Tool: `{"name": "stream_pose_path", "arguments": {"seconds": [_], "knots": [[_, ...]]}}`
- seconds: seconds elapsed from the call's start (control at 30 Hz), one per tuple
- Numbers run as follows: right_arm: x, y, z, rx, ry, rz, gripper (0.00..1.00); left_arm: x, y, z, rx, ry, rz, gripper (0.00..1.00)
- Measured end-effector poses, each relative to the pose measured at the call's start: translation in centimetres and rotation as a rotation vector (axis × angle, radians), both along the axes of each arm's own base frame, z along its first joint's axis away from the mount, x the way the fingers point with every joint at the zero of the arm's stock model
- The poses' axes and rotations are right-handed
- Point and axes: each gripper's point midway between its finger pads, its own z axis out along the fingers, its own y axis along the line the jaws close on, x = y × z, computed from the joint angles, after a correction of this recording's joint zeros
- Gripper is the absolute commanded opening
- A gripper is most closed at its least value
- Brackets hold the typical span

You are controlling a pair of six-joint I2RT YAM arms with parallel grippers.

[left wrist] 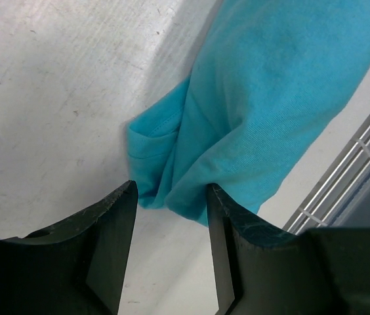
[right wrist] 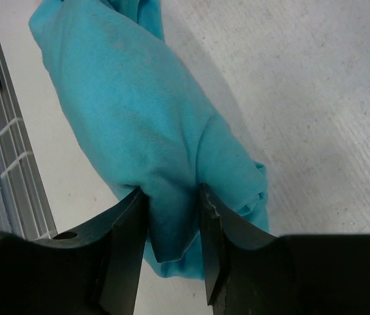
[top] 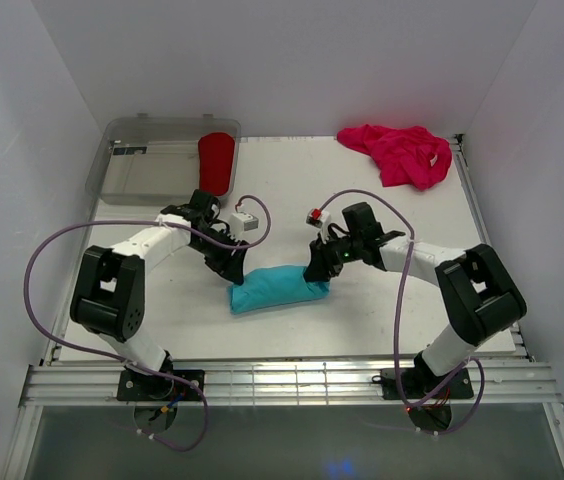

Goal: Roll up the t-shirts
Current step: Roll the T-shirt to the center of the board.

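Note:
The turquoise t-shirt (top: 280,288) lies rolled into a short log at the middle of the table. My left gripper (top: 234,268) stands open at its left end. In the left wrist view the left gripper (left wrist: 170,187) has the end of the roll between its fingertips, reaching from one to the other. My right gripper (top: 317,268) is at the roll's right end. In the right wrist view the right gripper (right wrist: 172,190) has its jaws apart, with a loose fold of the turquoise shirt (right wrist: 139,111) hanging between them. A magenta-pink t-shirt (top: 402,152) lies crumpled at the back right. A red t-shirt (top: 217,162) sits rolled in a bin.
A clear plastic bin (top: 127,130) stands at the back left corner and holds the red roll at its right side. A metal rail (top: 282,380) runs along the table's near edge, close to the turquoise roll. White walls enclose the table on three sides.

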Motion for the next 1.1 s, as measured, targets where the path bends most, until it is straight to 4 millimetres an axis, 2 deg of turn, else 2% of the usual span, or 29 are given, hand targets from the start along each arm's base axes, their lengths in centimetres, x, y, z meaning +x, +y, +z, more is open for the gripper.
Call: {"name": "stream_pose_path", "arguments": {"seconds": [0.1,0.17,0.27,0.3,0.33,0.5,0.7,0.83,0.93,1.1], "knots": [[0.3,-0.4,-0.4,-0.006,0.044,-0.034,0.43,-0.5,-0.4,0.1,-0.025,0.029,0.008,0.55],[0.5,-0.6,-0.6,-0.008,0.068,-0.060,0.43,-0.8,-0.6,0.1,-0.038,0.041,0.009,0.50],[0.8,-0.6,-0.4,-0.006,0.083,-0.083,0.43,-1.3,-0.8,0.1,-0.055,0.074,0.012,0.21],[1.0,-0.6,-0.3,-0.004,0.086,-0.089,0.43,-1.5,-0.9,0.1,-0.062,0.086,0.009,0.04],[1.0,-0.6,-0.2,-0.003,0.089,-0.096,0.44,-1.8,-1.0,0.1,-0.070,0.102,0.008,0.00],[1.4,-0.9,0.8,0.004,0.073,-0.122,0.46,-2.5,-1.1,-0.3,-0.072,0.145,-0.001,0.00],[2.6,-2.8,4.5,0.034,-0.022,-0.184,0.50,-2.2,-0.5,-1.0,-0.026,0.150,0.019,0.00],[1.4,-3.7,6.0,0.053,-0.086,-0.189,0.51,-2.2,-0.4,-1.6,-0.010,0.170,0.034,0.00],[-0.6,-4.4,4.9,0.065,-0.078,-0.198,0.50,-2.1,-0.3,-1.8,-0.005,0.168,0.039,0.00],[-3.8,-5.0,0.7,0.026,0.033,-0.204,0.50,-1.8,-0.3,-2.0,0.000,0.167,0.051,0.00]]}}
